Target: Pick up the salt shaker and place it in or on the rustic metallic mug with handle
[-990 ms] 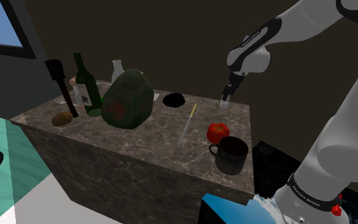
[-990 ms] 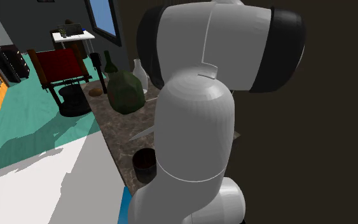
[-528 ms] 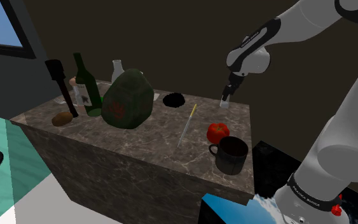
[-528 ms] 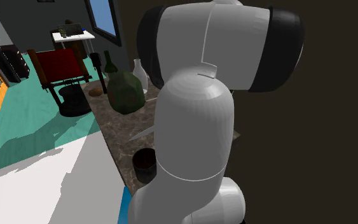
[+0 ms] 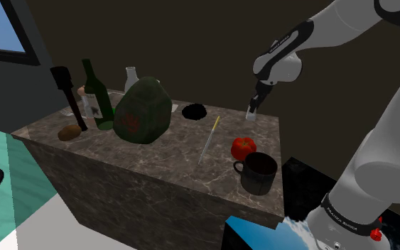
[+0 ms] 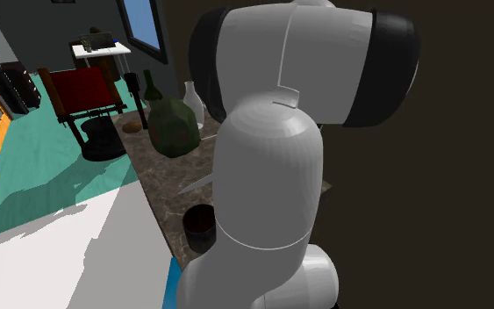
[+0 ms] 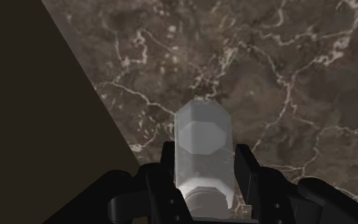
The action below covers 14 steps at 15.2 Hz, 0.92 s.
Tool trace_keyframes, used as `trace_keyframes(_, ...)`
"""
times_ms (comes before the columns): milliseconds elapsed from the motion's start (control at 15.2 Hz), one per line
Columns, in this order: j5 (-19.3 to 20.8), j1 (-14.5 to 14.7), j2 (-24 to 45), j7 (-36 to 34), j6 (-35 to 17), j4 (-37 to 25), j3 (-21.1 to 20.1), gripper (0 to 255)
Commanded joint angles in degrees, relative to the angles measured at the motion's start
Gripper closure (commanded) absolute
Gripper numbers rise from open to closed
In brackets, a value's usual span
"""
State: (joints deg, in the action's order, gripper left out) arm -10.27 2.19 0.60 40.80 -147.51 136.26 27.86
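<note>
The salt shaker [image 7: 199, 133], a pale translucent faceted bottle, stands on the dark marble counter [image 7: 285, 76] near its far corner. My gripper [image 7: 206, 156] is shut on the shaker, one black finger pressed to each side. In the shoulder view the gripper [image 5: 252, 106] points down at the shaker [image 5: 250, 113], which rests on the countertop by the back edge. The dark metallic mug with handle [image 5: 258, 172] stands upright at the counter's near corner, well below the gripper in that view, also seen as the mug [image 6: 199, 226] beside the arm.
A red tomato [image 5: 244, 148] sits just behind the mug. A thin yellow-tipped stick [image 5: 209, 138] lies mid-counter, a black bowl [image 5: 194, 111] behind it. A mottled green lump [image 5: 143, 110], green bottle [image 5: 97, 96], clear vase [image 5: 132, 78], black grinder [image 5: 67, 92] and potato [image 5: 69, 132] crowd the shoulder view's left.
</note>
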Motion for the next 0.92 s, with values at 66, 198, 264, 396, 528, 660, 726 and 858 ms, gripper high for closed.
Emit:
trace_keyframes(66,0.0,0.0,0.0,0.0,0.0,0.0,0.0,255)
trace_keyframes(198,1.4,0.0,-1.2,-1.1,1.4,-0.4,0.1,255)
trace_keyframes(264,2.0,0.0,-1.8,-1.6,2.2,-0.7,0.1,255)
trace_keyframes(396,3.2,-0.1,-3.0,-2.6,3.7,-1.2,0.0,255)
trace_keyframes(528,4.3,-0.2,-4.1,-3.4,5.2,-1.8,0.0,255)
trace_keyframes(660,5.3,-0.3,-5.2,-4.2,6.7,-2.4,-0.1,255)
trace_keyframes(726,5.7,-0.4,-5.7,-4.6,7.5,-2.7,-0.2,255)
trace_keyframes(858,6.5,-0.5,-6.6,-5.3,9.0,-3.5,-0.3,255)
